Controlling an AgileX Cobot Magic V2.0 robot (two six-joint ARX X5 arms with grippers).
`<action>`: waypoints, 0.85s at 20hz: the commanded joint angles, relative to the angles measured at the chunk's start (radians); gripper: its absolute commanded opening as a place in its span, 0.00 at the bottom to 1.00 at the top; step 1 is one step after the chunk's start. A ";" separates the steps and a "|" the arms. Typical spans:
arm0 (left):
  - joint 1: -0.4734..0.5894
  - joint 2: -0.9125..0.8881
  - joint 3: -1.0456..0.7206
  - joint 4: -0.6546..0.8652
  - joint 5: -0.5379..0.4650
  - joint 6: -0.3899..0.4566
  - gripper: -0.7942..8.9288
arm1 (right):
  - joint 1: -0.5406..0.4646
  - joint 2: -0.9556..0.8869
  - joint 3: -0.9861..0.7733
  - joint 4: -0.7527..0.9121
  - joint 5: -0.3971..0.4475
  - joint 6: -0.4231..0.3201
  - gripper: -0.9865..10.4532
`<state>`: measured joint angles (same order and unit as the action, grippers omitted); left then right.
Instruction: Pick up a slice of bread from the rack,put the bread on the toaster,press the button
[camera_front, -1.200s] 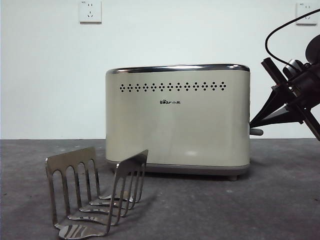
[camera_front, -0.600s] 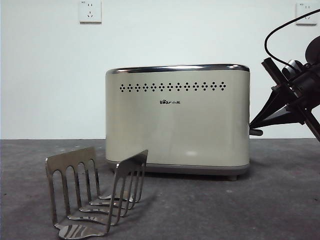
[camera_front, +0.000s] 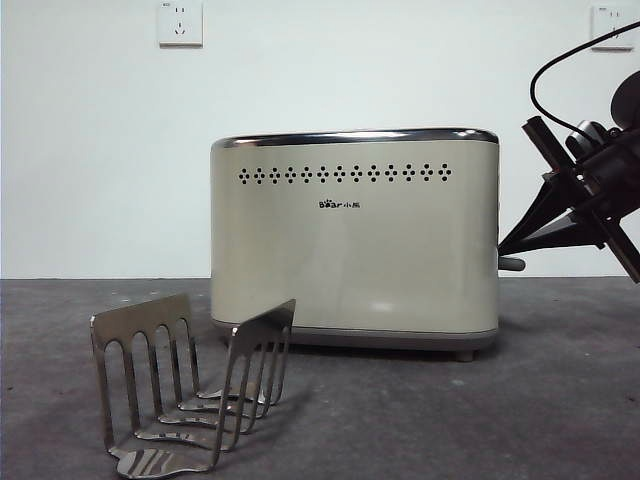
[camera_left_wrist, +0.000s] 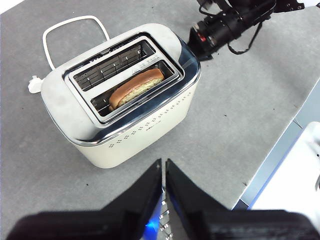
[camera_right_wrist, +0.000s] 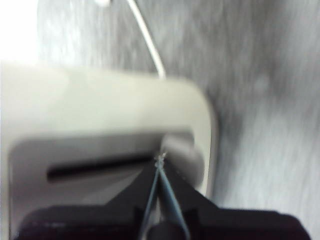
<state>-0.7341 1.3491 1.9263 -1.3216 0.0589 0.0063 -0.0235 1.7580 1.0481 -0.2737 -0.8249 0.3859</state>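
Note:
The cream toaster (camera_front: 355, 235) stands mid-table. The slice of bread (camera_left_wrist: 136, 87) sits down in one of its two top slots, only its brown crust and speckled top showing; from the front it is hidden. The steel rack (camera_front: 190, 385) stands empty at the front left. My right gripper (camera_front: 505, 248) is shut, its tips against the grey button (camera_front: 513, 264) at the toaster's narrow end. The blurred right wrist view shows the shut tips (camera_right_wrist: 159, 161) at the button (camera_right_wrist: 179, 150). My left gripper (camera_left_wrist: 164, 170) is shut and empty, hovering above the table in front of the toaster (camera_left_wrist: 150, 120).
The toaster's white cord (camera_left_wrist: 70, 22) loops behind it. The table's edge (camera_left_wrist: 280, 145) runs along the front, before the toaster. Two white wall sockets (camera_front: 180, 22) sit high on the back wall.
Almost nothing: my right gripper has shifted only very slightly at the button. The toaster, rack and bread have not moved.

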 joint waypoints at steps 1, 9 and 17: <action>0.001 -0.005 0.001 0.003 0.000 -0.005 0.10 | 0.002 0.051 -0.037 -0.035 0.076 0.008 0.08; 0.001 -0.005 0.001 0.003 0.000 -0.002 0.10 | 0.002 0.025 -0.037 -0.033 0.052 0.008 0.08; 0.001 -0.005 0.001 0.003 0.000 -0.002 0.10 | 0.002 -0.106 -0.037 -0.029 0.055 0.015 0.08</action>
<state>-0.7341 1.3491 1.9263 -1.3216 0.0589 0.0067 -0.0242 1.6493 1.0260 -0.2989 -0.7803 0.3969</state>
